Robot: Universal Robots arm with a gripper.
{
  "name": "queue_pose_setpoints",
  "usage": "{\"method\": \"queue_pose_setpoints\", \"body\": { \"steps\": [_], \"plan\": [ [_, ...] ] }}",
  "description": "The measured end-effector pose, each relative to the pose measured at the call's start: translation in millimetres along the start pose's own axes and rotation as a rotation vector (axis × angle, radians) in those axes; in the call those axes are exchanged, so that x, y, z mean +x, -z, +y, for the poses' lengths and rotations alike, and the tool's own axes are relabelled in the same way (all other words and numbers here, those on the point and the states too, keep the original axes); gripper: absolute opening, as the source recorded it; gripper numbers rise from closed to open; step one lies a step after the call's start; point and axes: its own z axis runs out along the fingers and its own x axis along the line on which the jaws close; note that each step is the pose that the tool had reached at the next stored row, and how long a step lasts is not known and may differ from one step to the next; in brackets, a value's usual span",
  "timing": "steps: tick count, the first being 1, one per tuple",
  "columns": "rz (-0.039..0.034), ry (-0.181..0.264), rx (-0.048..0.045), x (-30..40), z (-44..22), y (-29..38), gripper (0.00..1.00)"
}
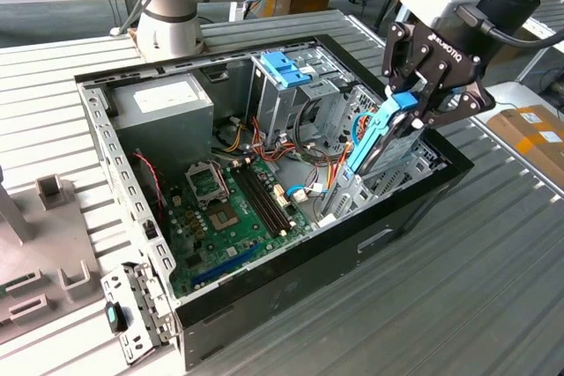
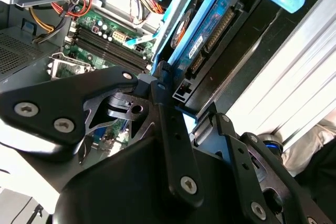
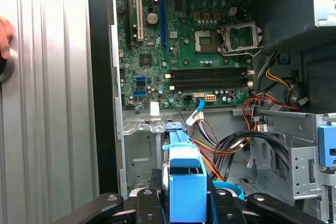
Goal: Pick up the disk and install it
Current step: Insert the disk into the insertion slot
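Now, your gripper [image 1: 408,103]: clamped on the disk [image 1: 374,140]
Disk: tilted on edge, lower end inside the computer case [image 1: 291,292]

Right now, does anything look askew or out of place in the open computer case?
The silver-grey hard drive in its blue plastic bracket hangs steeply tilted in the black gripper, lower end inside the black case. Nothing looks spilled or damaged.
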Motion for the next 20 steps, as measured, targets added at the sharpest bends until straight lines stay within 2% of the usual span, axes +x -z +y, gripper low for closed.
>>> {"method": "queue_pose_setpoints", "body": {
  "steps": [10,18,20],
  "plan": [
    [0.0000,0.000,0.0000,0.5,-0.1,-7.7,0.37],
    [-0.0004,0.000,0.0000,0.5,-0.1,-7.8,0.38],
    [-0.0004,0.000,0.0000,0.5,-0.1,-7.8,0.51]
  ]
}}
